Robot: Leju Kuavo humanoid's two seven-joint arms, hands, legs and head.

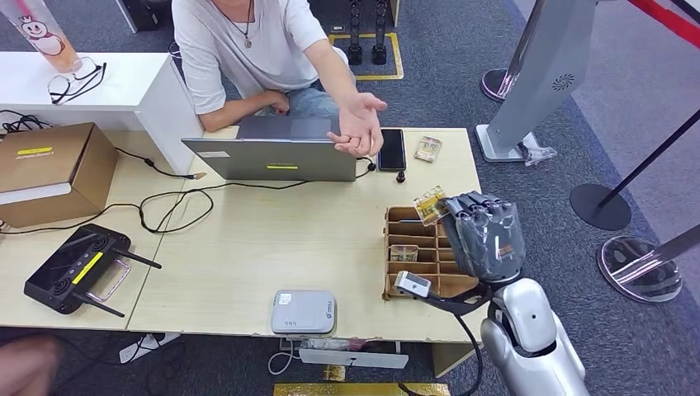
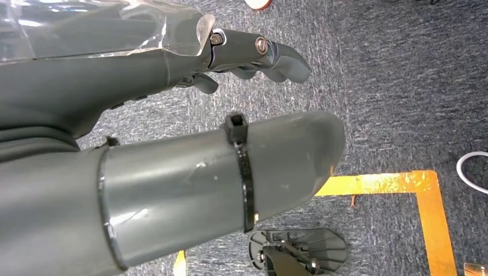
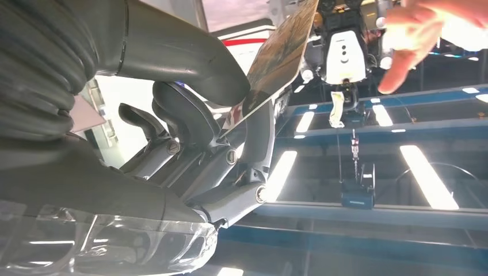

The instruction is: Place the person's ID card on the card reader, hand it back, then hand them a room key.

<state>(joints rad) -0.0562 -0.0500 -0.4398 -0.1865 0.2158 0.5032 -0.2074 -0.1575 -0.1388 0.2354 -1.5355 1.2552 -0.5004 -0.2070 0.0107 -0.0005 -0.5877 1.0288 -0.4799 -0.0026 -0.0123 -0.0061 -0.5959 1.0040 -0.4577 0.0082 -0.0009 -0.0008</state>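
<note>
**Card held up, person's palm waiting**

Your right hand (image 1: 485,235) is raised above the wooden tray (image 1: 402,221) at the right end of the table (image 1: 248,247). It pinches a card (image 1: 430,204) between thumb and fingers, with the card's upper edge tilted toward the person. In the right wrist view the card (image 3: 282,54) stands clamped under the thumb. The person's open hand (image 1: 359,124) reaches out palm up over the table, near a dark phone (image 1: 391,149) and well apart from your card.

This looks like a handover step. Whether the card is the ID or a room key cannot be told. Your next move likely calls for carrying the card forward and left to that palm, then releasing once it is taken.

Your left hand (image 2: 253,54) hangs over grey carpet, fingers loosely curled with nothing in them.

The grey card reader (image 1: 304,311) sits at the near table edge. Its small marking is too small to read. No other writing is legible.
</note>
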